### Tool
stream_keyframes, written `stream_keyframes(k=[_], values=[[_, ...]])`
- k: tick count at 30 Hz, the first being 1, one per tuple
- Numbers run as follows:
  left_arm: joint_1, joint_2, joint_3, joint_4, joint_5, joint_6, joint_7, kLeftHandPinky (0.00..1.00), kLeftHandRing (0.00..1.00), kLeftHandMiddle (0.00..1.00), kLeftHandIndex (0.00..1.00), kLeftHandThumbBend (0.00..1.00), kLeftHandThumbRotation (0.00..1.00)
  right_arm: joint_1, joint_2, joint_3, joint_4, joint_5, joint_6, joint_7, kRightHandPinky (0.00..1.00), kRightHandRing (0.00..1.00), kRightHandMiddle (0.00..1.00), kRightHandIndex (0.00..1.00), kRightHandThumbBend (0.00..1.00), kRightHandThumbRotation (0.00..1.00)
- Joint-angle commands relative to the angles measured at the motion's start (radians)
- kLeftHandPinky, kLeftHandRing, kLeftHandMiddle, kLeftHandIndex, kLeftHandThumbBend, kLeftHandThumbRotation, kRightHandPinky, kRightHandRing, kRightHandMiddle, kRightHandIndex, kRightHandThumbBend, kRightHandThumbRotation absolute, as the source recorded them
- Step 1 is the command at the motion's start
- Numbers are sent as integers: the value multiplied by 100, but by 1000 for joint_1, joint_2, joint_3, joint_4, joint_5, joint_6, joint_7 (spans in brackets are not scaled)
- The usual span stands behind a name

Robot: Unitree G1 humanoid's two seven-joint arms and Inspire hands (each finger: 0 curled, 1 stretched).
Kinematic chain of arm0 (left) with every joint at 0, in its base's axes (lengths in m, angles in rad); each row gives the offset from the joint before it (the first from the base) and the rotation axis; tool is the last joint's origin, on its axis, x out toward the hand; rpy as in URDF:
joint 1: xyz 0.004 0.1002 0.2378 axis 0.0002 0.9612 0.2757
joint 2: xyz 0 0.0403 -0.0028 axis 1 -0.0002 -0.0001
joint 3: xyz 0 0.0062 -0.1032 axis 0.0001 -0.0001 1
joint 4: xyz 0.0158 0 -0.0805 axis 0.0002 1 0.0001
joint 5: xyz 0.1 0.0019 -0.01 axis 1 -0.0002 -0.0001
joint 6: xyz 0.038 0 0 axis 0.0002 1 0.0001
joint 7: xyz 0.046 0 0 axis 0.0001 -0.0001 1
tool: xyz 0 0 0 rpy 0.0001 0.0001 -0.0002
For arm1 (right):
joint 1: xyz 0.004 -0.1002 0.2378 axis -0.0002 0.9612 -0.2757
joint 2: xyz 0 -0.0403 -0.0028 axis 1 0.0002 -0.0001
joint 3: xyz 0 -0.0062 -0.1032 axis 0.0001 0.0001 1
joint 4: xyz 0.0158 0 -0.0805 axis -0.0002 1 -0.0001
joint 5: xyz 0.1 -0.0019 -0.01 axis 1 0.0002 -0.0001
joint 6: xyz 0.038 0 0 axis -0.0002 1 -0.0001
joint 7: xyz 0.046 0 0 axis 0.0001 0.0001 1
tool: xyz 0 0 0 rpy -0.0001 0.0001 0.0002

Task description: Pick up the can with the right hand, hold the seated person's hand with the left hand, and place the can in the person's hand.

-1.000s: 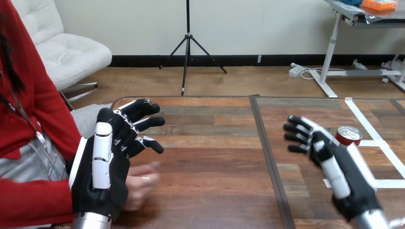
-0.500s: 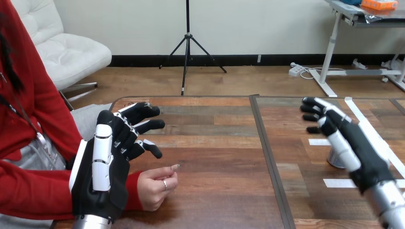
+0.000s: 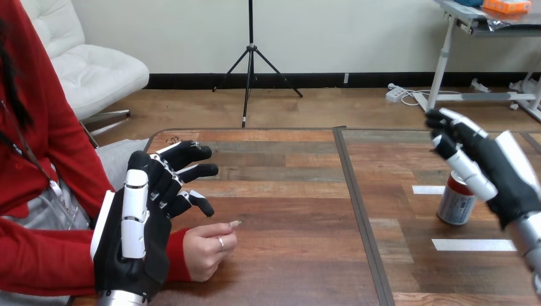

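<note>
Red-topped can [image 3: 454,205] upright on wooden table [image 3: 287,191], just below right hand [image 3: 494,169]; contact unclear. Right hand's fingers loosely extended, gripping nothing. Left hand [image 3: 137,223] spread, empty, beside the person's hand [image 3: 203,250] resting on table.

The surface [image 3: 287,210] is made of wooden planks in mixed brown tones, some lighter and some darker, which run from left to right. A dark narrow seam [image 3: 357,210] crosses it from the far edge to the near edge, a little slanted, and divides it into a left part and a right part. On the right part two strips of white tape lie flat and apart: a shorter strip [image 3: 426,189] farther away and a longer strip [image 3: 472,244] nearer. The far left corner of the surface is rounded.
</note>
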Motion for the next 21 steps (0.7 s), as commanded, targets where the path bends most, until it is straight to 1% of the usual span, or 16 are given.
stream_keyframes(k=[1, 2, 8, 9, 14, 15, 17, 18, 20, 21], values=[[-38, -6, -12, -56, 3, -10, -6, 32, 67, 71, 65, 43, 100, -192, -80, 9, 87, -51, -45, -67, 78, 85, 87, 87, 88, 100], [-38, -5, -12, -57, 3, -10, -6, 32, 67, 71, 65, 43, 100, -198, -83, 10, 93, -54, -44, -69, 78, 85, 87, 87, 88, 100], [-39, -3, -12, -54, 1, -11, -10, 32, 67, 71, 66, 43, 100, -247, -116, 37, 142, -122, -1, -110, 78, 85, 88, 88, 88, 99], [-39, -3, -12, -53, 1, -10, -10, 32, 67, 71, 66, 43, 100, -260, -122, 44, 155, -136, 12, -118, 78, 85, 88, 88, 88, 99], [-41, -2, -12, -52, -1, -8, -11, 32, 67, 71, 66, 43, 100, -300, -138, 69, 196, -184, 47, -142, 78, 85, 88, 89, 90, 98], [-42, -2, -12, -51, 0, -8, -12, 32, 67, 71, 66, 43, 100, -313, -145, 81, 210, -205, 62, -153, 78, 85, 88, 89, 90, 97], [-43, -1, -11, -49, 0, -9, -14, 32, 67, 71, 65, 42, 100, -328, -152, 96, 228, -227, 77, -168, 77, 84, 88, 89, 92, 98], [-43, 0, -11, -48, -1, -9, -15, 32, 67, 71, 65, 42, 100, -340, -158, 109, 242, -246, 94, -176, 77, 84, 88, 89, 92, 98], [-44, 1, -10, -47, -2, -9, -17, 32, 67, 71, 65, 42, 100, -355, -164, 124, 258, -268, 112, -186, 75, 84, 88, 90, 94, 99], [-45, 1, -10, -47, -2, -8, -16, 32, 67, 71, 65, 42, 100, -366, -169, 136, 268, -285, 131, -190, 75, 84, 88, 90, 95, 99]])
